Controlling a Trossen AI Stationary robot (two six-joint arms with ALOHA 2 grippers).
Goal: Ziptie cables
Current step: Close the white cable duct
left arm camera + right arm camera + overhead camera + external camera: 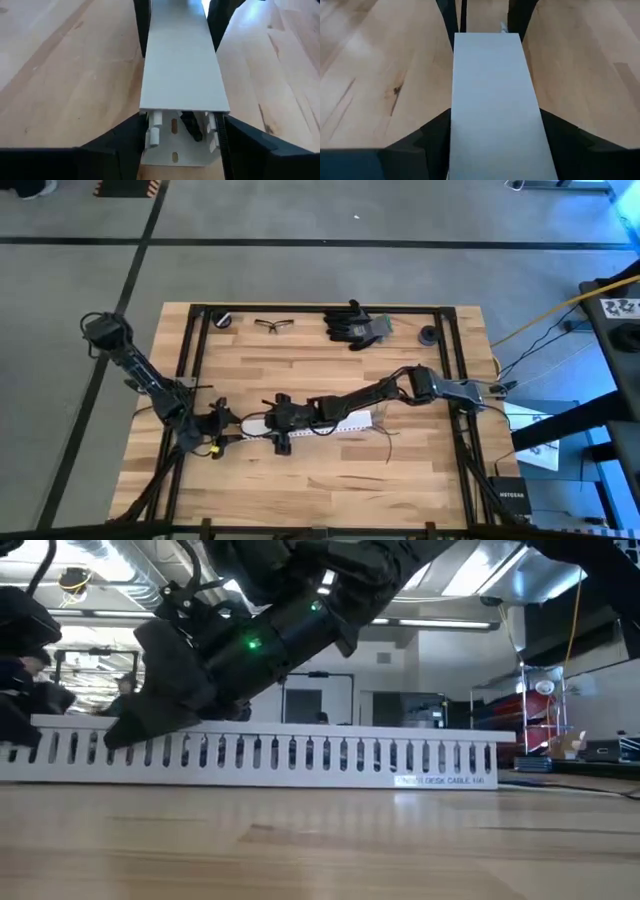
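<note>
- The step in hand looks like work on the white slotted channel point(318, 423), not the tying itself: both arms have met on it in the middle of the table point(320, 480), and no zip tie can be made out anywhere.
- The left gripper point(222, 423) sits at the channel's left end. In its wrist view the fingers point(122, 147) straddle that end, one on each side wall and pressed to it, so it is grasping the channel; the lid stops just short of the end, and a dark wire shows inside the open trough there.
- The right gripper point(284, 420) is over the channel just right of the left one. Its wrist view shows the fingers point(427, 135) spread to the width of the lid and lying against both of its long edges, so it too is gripping the channel, from above.
- The cables point(385, 425) trail out on the wood at the channel's right end as a few thin dark strands, loose and splayed; neither gripper touches them.
- My judgement: the next move calls for holding the channel steady with one arm while the other frees itself to gather those strands together.
- Gloves point(355, 326) and glasses point(271, 325) lie well apart at the far edge.
</note>
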